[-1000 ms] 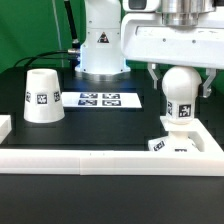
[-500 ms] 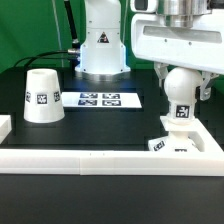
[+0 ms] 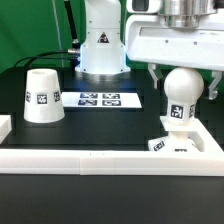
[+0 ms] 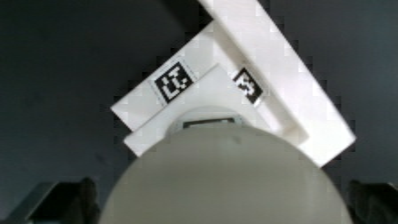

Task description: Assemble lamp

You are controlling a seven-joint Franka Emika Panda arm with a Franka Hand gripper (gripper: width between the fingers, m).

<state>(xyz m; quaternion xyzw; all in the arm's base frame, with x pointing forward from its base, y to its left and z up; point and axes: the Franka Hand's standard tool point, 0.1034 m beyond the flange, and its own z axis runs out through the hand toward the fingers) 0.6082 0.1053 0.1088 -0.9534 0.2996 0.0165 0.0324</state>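
The white ball-headed bulb (image 3: 180,97) stands upright on the flat square base (image 3: 188,146) at the exterior view's right, against the rail's corner. My gripper (image 3: 181,84) hangs over it, open, one finger on each side of the ball head with a gap to it. In the wrist view the bulb's head (image 4: 222,170) fills the space between my dark fingers (image 4: 64,203), and the tagged base (image 4: 178,85) shows beyond it. The cone shade (image 3: 41,96) stands alone on the table at the exterior view's left.
The long white rail (image 3: 80,160) runs along the table's front and turns up at the right; it also shows in the wrist view (image 4: 267,45). The marker board (image 3: 100,99) lies mid-table. The arm's own base (image 3: 100,45) stands behind.
The fingers stand wider apart round the bulb's head than half a second ago. The bulb stays upright on the base; the shade has not moved.
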